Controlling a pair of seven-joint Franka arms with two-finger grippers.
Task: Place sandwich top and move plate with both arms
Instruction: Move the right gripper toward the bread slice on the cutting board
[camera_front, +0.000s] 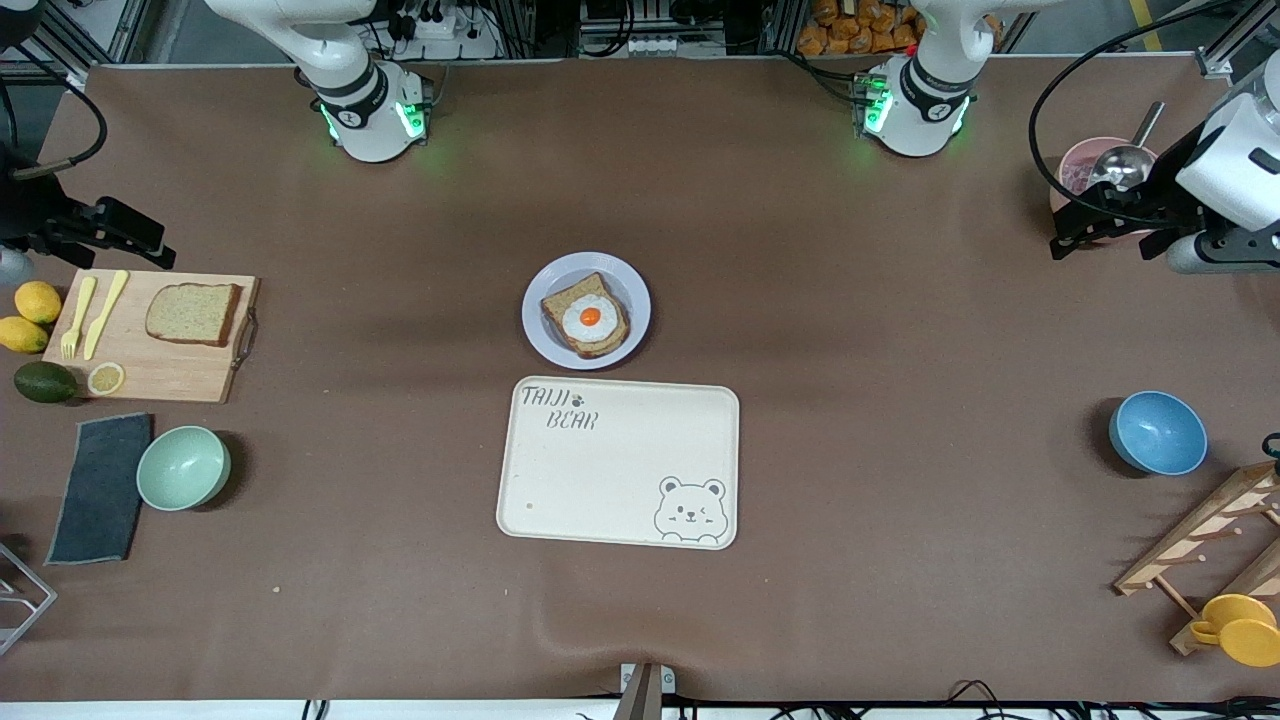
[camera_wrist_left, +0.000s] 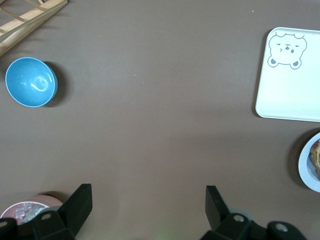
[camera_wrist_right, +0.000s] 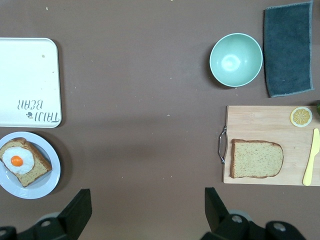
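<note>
Bread — the sandwich top (camera_front: 193, 313) — lies on the cutting board (camera_front: 150, 370); left gripper (camera_wrist_left: 149, 207) and right gripper (camera_wrist_right: 148, 210) hover wide, empty.

It was a robotics lab staged as a kitchen. Two white arms stood bolted at twelve o'clock, their bases (camera_front: 375, 120) glowing green, with aluminium framing and a power strip (camera_front: 440, 25) along the table's (camera_front: 800, 600) edge there. On brown matting, kitchen props were laid out: a cutting board (camera_front: 150, 335) at nine o'clock carrying a bread slice (camera_front: 193, 313), a bear-print tray (camera_front: 618, 463) at centre, a wooden rack (camera_front: 1215, 545) at four o'clock.
</note>
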